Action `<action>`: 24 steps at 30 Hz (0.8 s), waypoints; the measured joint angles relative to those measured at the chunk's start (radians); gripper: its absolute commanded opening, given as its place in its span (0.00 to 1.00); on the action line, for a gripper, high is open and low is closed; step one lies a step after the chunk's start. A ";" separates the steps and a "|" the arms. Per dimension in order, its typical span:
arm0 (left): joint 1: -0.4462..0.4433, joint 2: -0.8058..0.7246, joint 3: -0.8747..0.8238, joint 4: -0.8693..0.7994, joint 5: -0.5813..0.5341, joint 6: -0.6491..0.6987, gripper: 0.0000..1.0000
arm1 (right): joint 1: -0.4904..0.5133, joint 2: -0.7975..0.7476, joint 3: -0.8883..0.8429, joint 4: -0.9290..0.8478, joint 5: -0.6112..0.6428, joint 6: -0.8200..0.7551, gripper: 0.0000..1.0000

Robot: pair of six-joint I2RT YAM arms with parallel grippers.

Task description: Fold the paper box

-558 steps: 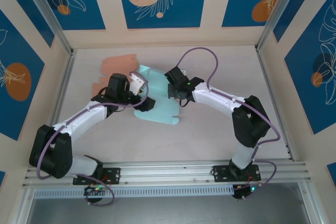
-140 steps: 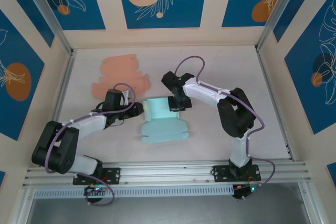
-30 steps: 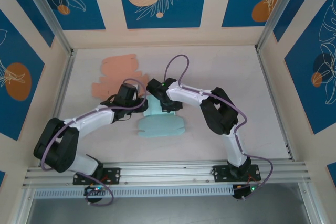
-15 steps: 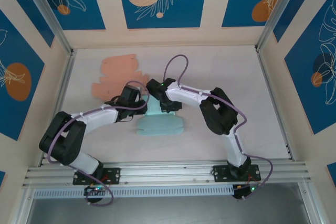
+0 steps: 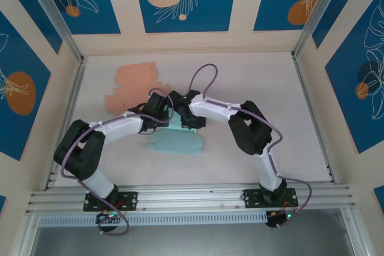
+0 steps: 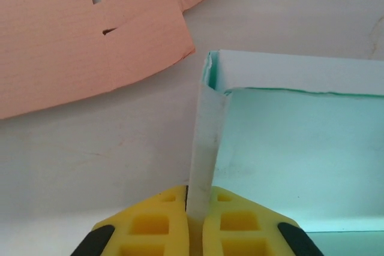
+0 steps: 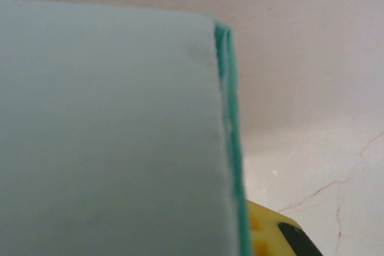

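The pale marbled counter [image 5: 258,88] carries two sheets. A flat salmon-pink cardboard blank [image 5: 129,85] lies toward the far left, spare and untouched.

The mint-green paper box [image 5: 177,142] sits at the middle of the counter, between the two arms and partly formed. Its unfolded panel lies flat toward the near edge, with its long axis running left to right, slightly skewed. The raised walls stand along its far side, open side up.

The left claw [image 6: 197,208] is closed tight on a thin upright side wall of the box, its edge pinched between the yellow pads. I judge this hold keeps the corner square while the adjoining wall is set.

The right claw [image 5: 192,121] sits at the box's right edge, a green panel pressed close to its camera. It is probably bracing that wall. Whether it is closed on the panel I cannot tell.
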 measured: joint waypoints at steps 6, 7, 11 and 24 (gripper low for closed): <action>-0.003 0.057 0.084 -0.073 -0.035 0.013 0.16 | -0.032 0.000 0.004 -0.005 -0.071 0.001 0.00; -0.002 0.070 0.099 -0.077 -0.032 0.013 0.16 | -0.040 0.000 0.004 -0.005 -0.082 -0.001 0.00; 0.005 0.108 0.129 -0.072 -0.012 0.023 0.12 | -0.067 0.003 0.009 -0.002 -0.121 -0.032 0.00; 0.023 0.212 0.219 -0.103 -0.037 0.035 0.04 | -0.138 0.169 0.224 -0.103 -0.134 -0.189 0.31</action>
